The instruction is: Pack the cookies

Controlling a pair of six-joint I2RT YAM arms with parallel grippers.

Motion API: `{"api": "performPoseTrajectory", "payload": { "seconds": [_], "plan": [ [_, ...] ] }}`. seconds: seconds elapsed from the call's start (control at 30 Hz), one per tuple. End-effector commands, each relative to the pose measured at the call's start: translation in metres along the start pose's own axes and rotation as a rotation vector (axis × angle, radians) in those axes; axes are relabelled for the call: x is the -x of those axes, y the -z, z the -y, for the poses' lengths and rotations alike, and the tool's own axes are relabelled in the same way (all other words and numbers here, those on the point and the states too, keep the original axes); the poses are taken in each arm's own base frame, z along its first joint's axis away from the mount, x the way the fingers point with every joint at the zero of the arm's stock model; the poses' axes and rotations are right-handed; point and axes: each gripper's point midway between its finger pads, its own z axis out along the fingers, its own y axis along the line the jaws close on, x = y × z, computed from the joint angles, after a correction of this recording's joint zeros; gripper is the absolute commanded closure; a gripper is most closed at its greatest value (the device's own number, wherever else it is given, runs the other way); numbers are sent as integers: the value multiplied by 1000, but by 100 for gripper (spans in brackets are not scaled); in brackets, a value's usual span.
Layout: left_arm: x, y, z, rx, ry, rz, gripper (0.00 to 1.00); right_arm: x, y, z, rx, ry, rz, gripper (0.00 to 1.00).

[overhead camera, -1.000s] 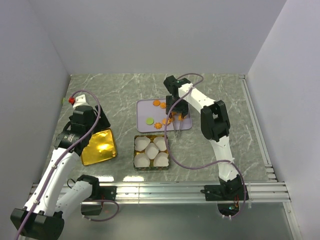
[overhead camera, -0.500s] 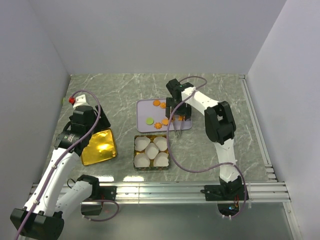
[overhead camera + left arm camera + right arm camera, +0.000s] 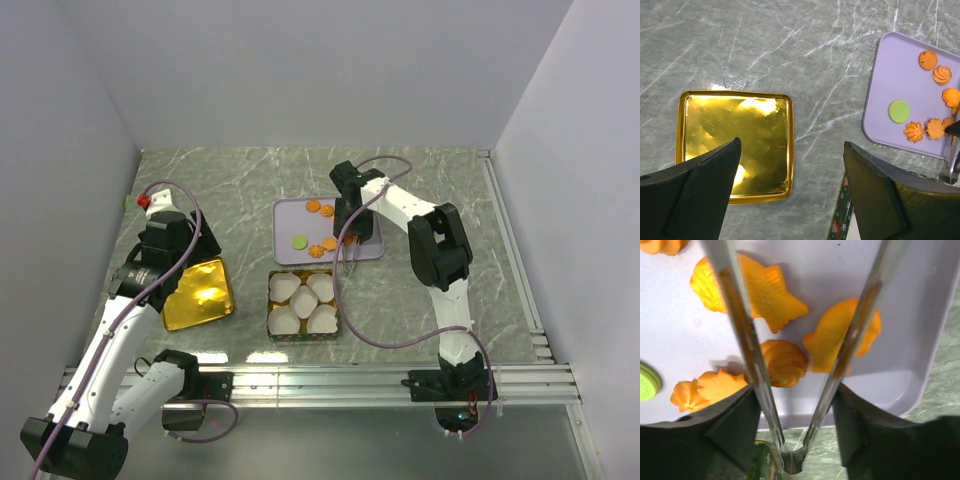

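Note:
Several orange cookies (image 3: 326, 211) and a round green cookie (image 3: 299, 240) lie on a lavender tray (image 3: 288, 215). My right gripper (image 3: 352, 228) hovers over the tray's right part, holding metal tongs (image 3: 742, 335). The tongs' two arms spread apart over a swirl cookie (image 3: 785, 362) and two fish-shaped cookies (image 3: 757, 290); their ends meet near the bottom of the right wrist view. My left gripper (image 3: 791, 150) stands open above a gold lid (image 3: 735, 140), holding nothing. The left wrist view also shows the tray (image 3: 900, 80) and its green cookie (image 3: 898, 111).
A square tin (image 3: 272, 312) holding several white paper cups (image 3: 303, 302) stands just in front of the tray. The gold lid (image 3: 197, 295) lies on the marble tabletop at the left. White walls close in the back and both sides.
The right wrist has shifted slightly over the tray's right side with the tongs. The left arm has not moved.

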Motion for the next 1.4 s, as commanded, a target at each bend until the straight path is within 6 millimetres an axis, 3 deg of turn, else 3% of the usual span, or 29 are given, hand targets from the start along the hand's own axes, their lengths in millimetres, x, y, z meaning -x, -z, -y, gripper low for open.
{"api": "performPoseTrajectory", "payload": {
  "seconds": [0.0,0.07,0.17,0.4,0.6,0.93,1.17,1.37],
  "plan": [
    [8,3,3,-20,0,39,11,-20,-13,23,-111,12,-52,41],
    [8,3,3,-19,-1,38,11,-20,-8,27,-130,11,-47,46],
    [9,3,3,-18,0,42,11,-14,14,30,-137,5,-15,49],
    [10,4,2,-17,5,49,11,7,101,24,-53,-18,84,49],
    [11,5,2,-15,6,53,11,-3,143,22,23,-20,80,46],
    [11,5,1,-11,9,57,12,-8,170,19,85,6,85,49],
    [13,7,-1,-6,14,65,11,-9,179,-12,256,49,66,50],
    [14,8,-2,-3,18,71,12,-11,170,-26,311,101,37,50]
  ]
}}
